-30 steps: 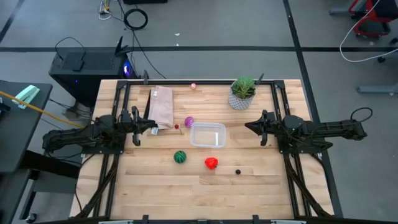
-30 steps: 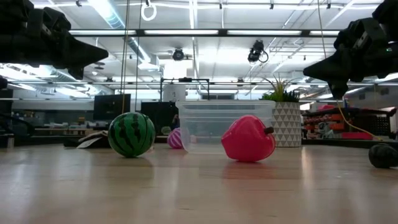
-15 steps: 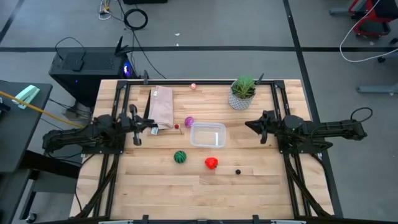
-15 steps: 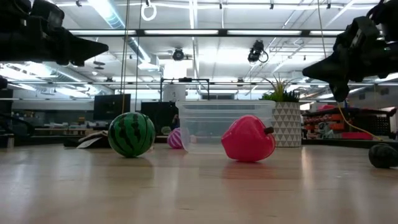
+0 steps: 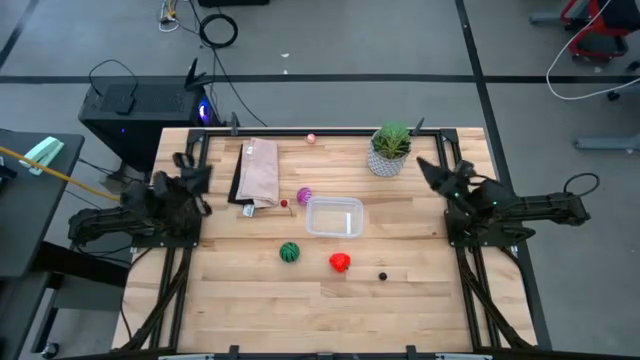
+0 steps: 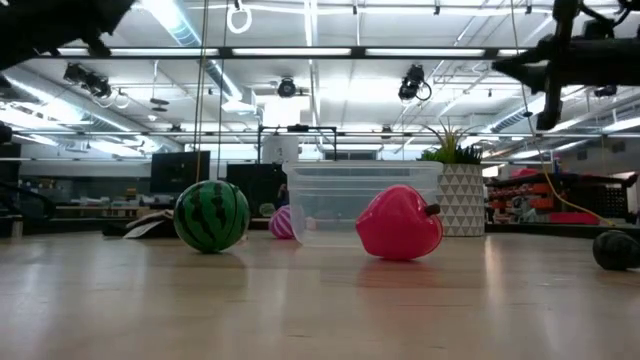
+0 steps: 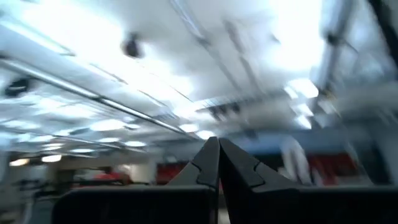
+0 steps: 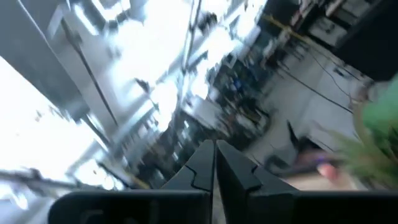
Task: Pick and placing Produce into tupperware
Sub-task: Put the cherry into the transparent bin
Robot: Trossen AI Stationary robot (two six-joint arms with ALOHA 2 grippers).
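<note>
The clear tub (image 5: 334,217) (image 6: 360,200) sits mid-table. On the wood around it rest the green striped ball (image 5: 289,252) (image 6: 211,215), the red lumpy piece (image 5: 340,262) (image 6: 399,224), the purple-pink ball (image 5: 304,196) (image 6: 282,223), a dark bit (image 5: 382,276) (image 6: 615,250), a tiny red bit (image 5: 285,203) and a pink bit (image 5: 311,139) at the far edge. My left gripper (image 5: 182,162) (image 7: 217,144) is raised over the table's left side, tipped up, shut. My right gripper (image 5: 422,165) (image 8: 214,147) is raised over the right side, shut. Both are well away from the produce.
A folded pinkish cloth (image 5: 258,172) lies far-left of the tub. A potted plant (image 5: 390,148) in a white patterned pot (image 6: 462,200) stands at the far right. Bare wood (image 5: 330,310) runs along the near edge.
Both arms have drawn back from the table's middle and tipped upward. The left gripper moved toward the left edge and rose. The right gripper swung toward the right and far edges and rose. The produce and tub stayed where they were.
</note>
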